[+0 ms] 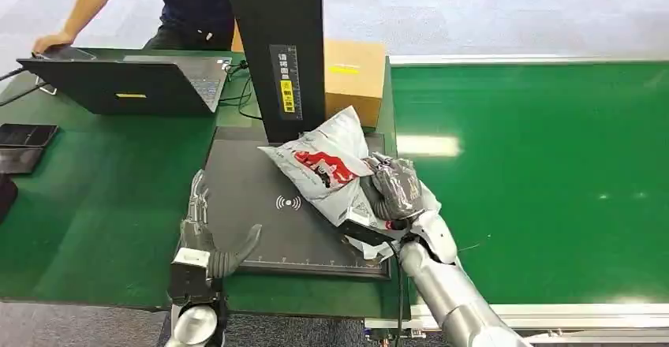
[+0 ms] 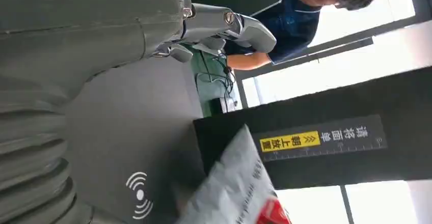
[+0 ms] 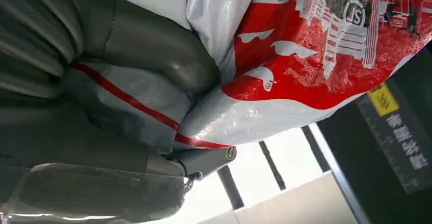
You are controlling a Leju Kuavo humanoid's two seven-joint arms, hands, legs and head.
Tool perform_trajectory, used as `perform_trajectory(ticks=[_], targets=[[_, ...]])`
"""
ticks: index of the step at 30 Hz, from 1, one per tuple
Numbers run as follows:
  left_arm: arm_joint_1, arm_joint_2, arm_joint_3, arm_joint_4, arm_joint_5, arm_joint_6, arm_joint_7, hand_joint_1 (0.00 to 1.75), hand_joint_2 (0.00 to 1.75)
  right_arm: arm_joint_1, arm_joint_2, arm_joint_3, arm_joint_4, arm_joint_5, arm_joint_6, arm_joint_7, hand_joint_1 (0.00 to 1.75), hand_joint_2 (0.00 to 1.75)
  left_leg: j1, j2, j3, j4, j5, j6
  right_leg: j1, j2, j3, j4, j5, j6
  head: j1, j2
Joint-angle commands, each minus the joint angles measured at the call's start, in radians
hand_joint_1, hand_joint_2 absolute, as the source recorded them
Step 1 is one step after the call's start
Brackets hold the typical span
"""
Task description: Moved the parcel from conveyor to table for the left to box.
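Note:
A grey plastic parcel point(image 1: 327, 167) with a red print lies tilted over the right part of the black scanner pad point(image 1: 260, 221). My right hand point(image 1: 394, 189) grips its near right end, fingers wrapped over the bag; up close the thumb point(image 3: 153, 56) presses into the parcel point(image 3: 316, 56). My left hand point(image 1: 207, 233) rests open on the pad's left edge, holding nothing, fingers spread. From the left wrist, the left hand point(image 2: 214, 25) hovers over the pad point(image 2: 132, 132) and the parcel point(image 2: 239, 188) lies further along it.
A black scanner post point(image 1: 280, 47) stands at the pad's far edge, a cardboard box point(image 1: 355, 75) behind it. The green conveyor point(image 1: 536, 173) lies to the right. A laptop point(image 1: 134, 83) and a person point(image 1: 158, 0) are at the far left; dark phones point(image 1: 24, 142) lie at the left edge.

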Motion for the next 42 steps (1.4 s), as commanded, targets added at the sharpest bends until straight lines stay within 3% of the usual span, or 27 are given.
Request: perform_trajectory(ticks=[1, 6, 8, 12, 17, 28, 29, 32, 33, 35, 42], targets=[[-0.059, 0.016, -0.046, 0.101, 0.000, 0.006, 0.002, 0.00, 1.75, -0.093, 0.082, 0.100, 0.227, -0.074, 0.007, -0.078, 1.75, 1.75, 0.000, 0.002, 0.001, -0.001, 0.000, 0.000, 0.000, 0.002, 0.000, 0.000, 0.001, -0.001, 0.000, 0.000], [-0.053, 0.014, -0.041, 0.105, 0.001, 0.007, 0.002, 0.00, 1.75, -0.092, 0.110, 0.151, 0.241, -0.047, 0.003, -0.069, 1.66, 1.75, 0.000, 0.002, 0.001, -0.001, 0.000, 0.000, 0.000, 0.002, -0.001, 0.000, 0.000, -0.001, 0.000, 0.000], [-0.056, 0.012, -0.041, 0.111, -0.001, 0.000, 0.002, 0.00, 1.75, -0.100, 0.126, 0.159, 0.262, -0.054, 0.020, -0.055, 1.75, 1.75, 0.000, 0.002, 0.001, -0.001, 0.000, 0.000, 0.000, 0.002, 0.000, -0.001, 0.001, -0.001, 0.000, 0.000], [-0.066, 0.004, -0.041, 0.119, -0.003, -0.011, 0.002, 0.00, 1.75, -0.107, 0.138, 0.170, 0.288, -0.067, 0.025, -0.061, 1.75, 1.75, 0.000, 0.001, 0.000, -0.001, 0.001, 0.000, 0.000, 0.001, -0.001, 0.000, 0.000, -0.001, 0.000, 0.000], [-0.078, -0.009, -0.040, 0.123, -0.005, -0.020, 0.002, 0.00, 1.75, -0.141, 0.159, 0.214, 0.382, -0.006, -0.039, 0.019, 1.69, 1.75, 0.000, 0.001, 0.000, -0.001, 0.001, 0.000, 0.000, 0.001, -0.001, 0.000, 0.001, -0.001, 0.000, 0.000], [-0.082, -0.020, -0.023, 0.132, -0.015, -0.027, 0.002, 0.00, 1.75, -0.198, 0.157, 0.183, 0.476, -0.008, -0.055, 0.062, 1.71, 1.75, 0.000, -0.001, 0.000, -0.001, 0.001, 0.000, 0.000, -0.001, 0.000, -0.001, 0.001, -0.001, 0.000, 0.000], [-0.078, -0.020, -0.021, 0.128, -0.016, -0.026, 0.002, 0.00, 1.75, -0.204, 0.156, 0.178, 0.483, -0.011, -0.052, 0.061, 1.50, 1.75, 0.000, 0.000, 0.000, -0.002, 0.002, 0.000, 0.000, -0.001, 0.000, -0.001, 0.001, -0.001, 0.000, 0.000], [-0.061, -0.023, -0.014, 0.112, -0.019, -0.020, 0.002, 0.00, 1.75, -0.210, 0.156, 0.163, 0.503, -0.016, -0.049, 0.065, 1.33, 1.75, 0.000, 0.000, 0.000, -0.001, 0.001, 0.000, 0.000, -0.001, 0.000, 0.000, 0.000, -0.001, 0.000, 0.000], [-0.055, -0.025, -0.010, 0.107, -0.018, -0.020, 0.002, 0.00, 1.75, -0.211, 0.156, 0.161, 0.507, -0.015, -0.049, 0.069, 0.61, 1.75, 0.000, 0.000, 0.000, -0.001, 0.001, 0.000, 0.000, 0.000, 0.000, -0.001, 0.001, -0.001, 0.000, 0.000], [-0.045, -0.028, -0.004, 0.099, -0.020, -0.018, 0.002, 0.00, 1.75, -0.210, 0.157, 0.156, 0.509, -0.015, -0.057, 0.069, 0.00, 1.75, 0.000, 0.000, 0.001, -0.001, 0.001, 0.000, 0.000, 0.000, 0.000, -0.001, 0.000, -0.001, 0.000, 0.000], [-0.029, -0.038, 0.034, 0.090, -0.052, -0.037, 0.002, 0.00, 1.75, -0.182, 0.177, 0.075, 0.471, -0.130, -0.048, -0.074, 0.00, 1.75, 0.000, 0.001, 0.001, -0.002, 0.001, 0.000, 0.000, 0.000, 0.000, -0.001, 0.000, -0.002, 0.000, 0.000]])
